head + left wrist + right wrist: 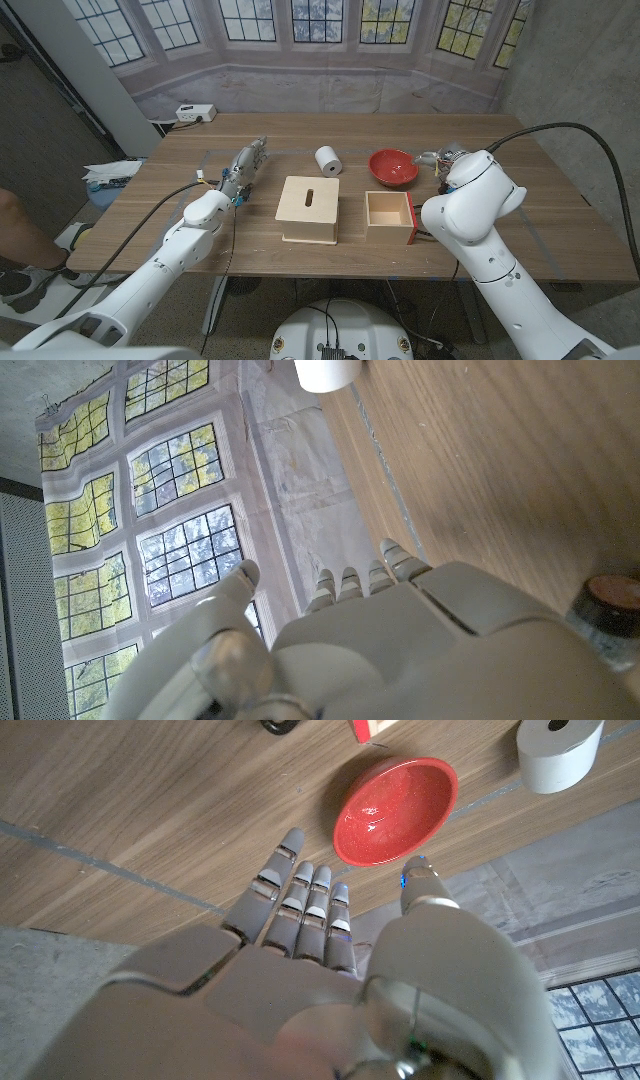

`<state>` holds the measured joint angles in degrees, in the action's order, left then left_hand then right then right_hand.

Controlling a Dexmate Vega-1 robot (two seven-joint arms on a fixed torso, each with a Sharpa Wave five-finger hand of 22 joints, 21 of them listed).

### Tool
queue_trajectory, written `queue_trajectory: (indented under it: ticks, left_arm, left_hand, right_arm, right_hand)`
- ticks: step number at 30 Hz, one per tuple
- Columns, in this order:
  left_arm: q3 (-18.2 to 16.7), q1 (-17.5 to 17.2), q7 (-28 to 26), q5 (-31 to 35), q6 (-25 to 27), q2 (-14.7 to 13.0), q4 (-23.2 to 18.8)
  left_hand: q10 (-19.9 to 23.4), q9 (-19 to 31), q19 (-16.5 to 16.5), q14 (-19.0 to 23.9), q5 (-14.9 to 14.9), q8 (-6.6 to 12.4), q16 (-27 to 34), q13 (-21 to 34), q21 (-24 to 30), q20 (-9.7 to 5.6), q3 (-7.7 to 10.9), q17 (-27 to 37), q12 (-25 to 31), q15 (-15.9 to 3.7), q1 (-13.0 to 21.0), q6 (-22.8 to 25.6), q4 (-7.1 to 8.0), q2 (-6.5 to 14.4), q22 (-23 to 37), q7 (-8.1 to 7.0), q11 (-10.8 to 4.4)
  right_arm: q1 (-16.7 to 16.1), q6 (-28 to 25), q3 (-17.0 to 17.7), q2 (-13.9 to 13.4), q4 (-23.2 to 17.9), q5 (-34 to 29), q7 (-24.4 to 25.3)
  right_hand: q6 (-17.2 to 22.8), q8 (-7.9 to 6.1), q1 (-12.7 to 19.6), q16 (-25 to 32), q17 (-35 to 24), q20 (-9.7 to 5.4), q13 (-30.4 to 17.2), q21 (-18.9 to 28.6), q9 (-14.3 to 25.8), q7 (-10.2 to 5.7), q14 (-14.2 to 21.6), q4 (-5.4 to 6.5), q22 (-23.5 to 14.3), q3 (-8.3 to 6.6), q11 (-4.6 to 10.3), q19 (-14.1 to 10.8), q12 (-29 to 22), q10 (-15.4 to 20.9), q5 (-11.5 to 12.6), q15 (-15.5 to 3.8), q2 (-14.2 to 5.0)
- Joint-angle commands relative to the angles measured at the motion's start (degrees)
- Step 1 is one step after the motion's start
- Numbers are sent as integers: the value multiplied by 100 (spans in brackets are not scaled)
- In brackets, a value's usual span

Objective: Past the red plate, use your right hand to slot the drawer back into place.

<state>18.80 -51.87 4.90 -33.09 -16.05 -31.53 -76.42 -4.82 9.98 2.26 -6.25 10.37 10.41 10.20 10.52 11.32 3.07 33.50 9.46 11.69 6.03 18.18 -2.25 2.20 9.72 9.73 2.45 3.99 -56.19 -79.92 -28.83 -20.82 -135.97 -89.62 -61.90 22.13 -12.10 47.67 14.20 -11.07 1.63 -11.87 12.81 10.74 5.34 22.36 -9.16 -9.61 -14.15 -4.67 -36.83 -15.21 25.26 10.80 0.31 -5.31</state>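
The drawer (389, 215), an open-topped wooden tray with a red front face, sits on the wooden table (520, 200) toward its right half, pulled clear of the wooden box (310, 208) that stands at the table's middle; a gap separates the two. The box shows a dark slot in its top. The red plate (393, 167), bowl-shaped, lies just beyond the drawer toward the far edge, with a white roll (327, 160) beside it toward the centre. The right hand (320, 920) hovers beside the red plate (395, 810), on the side toward the right edge; it holds nothing, with fingers extended and spread. The left hand (245, 165) is over the left half of the table, fingers straight and close together, gripping nothing. A white power strip (195, 113) lies at the far left corner.
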Motion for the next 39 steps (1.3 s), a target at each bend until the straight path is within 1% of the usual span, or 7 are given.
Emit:
queue_trajectory:
  ticks: [1, 4, 12, 14, 19, 27, 39]
  left_arm:
    - [38, 10, 79, 19, 37, -27, -36]
    - [49, 16, 94, 12, 50, -21, -28]
    - [78, 27, 125, 10, 78, -9, -13]
    - [83, 31, 136, 9, 78, -5, 0]
    - [93, 40, 157, -1, 83, 14, 40]
    - [111, 77, 214, 4, 50, 47, 129]
    - [124, 65, 233, 21, 26, 54, 111]
  left_hand:
    - [3, 25, 14, 43, -18, 33, -14, 24, -17, 21, 19, 9, 0, 9, 86, 56, -35, 2, 20, 2, 0]
    - [2, 25, 17, 43, -19, 32, -15, 24, -16, 19, 21, 9, -1, 8, 93, 56, -46, 3, 20, 0, 6]
    - [10, 24, 24, 47, -21, 30, -13, 24, -14, 12, 30, 9, 2, 9, 111, 62, -69, 8, 20, -4, 6]
    - [12, 24, 24, 48, -22, 30, -13, 24, -14, 11, 31, 9, 2, 6, 115, 65, -76, 8, 20, -7, -5]
    - [10, 24, 27, 48, -24, 27, -14, 24, -14, 11, 32, 8, 1, 4, 121, 62, -87, 5, 19, -8, -17]
    - [8, 24, 28, 55, -28, 28, -12, 24, -15, 9, 35, 8, 0, -4, 137, 74, -112, 2, 19, -10, -20]
    - [22, 25, 29, 53, -32, 22, -13, 25, -16, 7, 38, 8, 5, -8, 158, 69, -146, 3, 19, -20, -34]
  right_arm:
    - [30, 215, -52, 129, 163, -1489, -1153]
    - [-63, 499, 53, 379, 185, -1872, -1372]
    - [-309, 1178, 282, 1021, 162, -2496, -1686]
    - [-380, 1365, 327, 1207, 148, -2594, -1705]
    - [-518, 1782, 398, 1625, 127, -2783, -1705]
    - [-644, 2286, 425, 2092, 127, -3052, -1705]
    - [-915, 2889, 431, 2720, 121, -3470, -1705]
  right_hand:
    - [51, -20, 72, 41, -25, 6, -31, 9, 13, 21, 81, -33, -13, -10, -10, -80, -28, 45, 13, 9, 22]
    - [53, -15, 80, 42, -28, 12, -33, 10, 13, 35, 92, -30, -13, -8, -29, -101, -31, 59, 11, 13, 24]
    - [78, -6, 99, 49, -34, 41, -39, 13, 15, 96, 137, -19, -14, 3, -81, -166, -32, 78, 7, 62, 33]
    - [94, -7, 106, 48, -36, 52, -41, 13, 15, 127, 143, -16, -14, 7, -120, -186, -35, 90, 6, 74, 34]
    - [106, -3, 113, 46, -39, 68, -44, 19, 16, 155, 152, -12, -15, 14, -135, -231, -35, 99, 4, 110, 41]
    - [129, 3, 124, 51, -44, 89, -49, 14, 17, 179, 186, -4, -15, 23, -167, -265, -41, 123, 2, 139, 46]
    - [178, 5, 154, 70, -50, 131, -68, 14, 18, 223, 270, -1, -16, 34, -208, -340, -63, 178, 3, 162, 55]
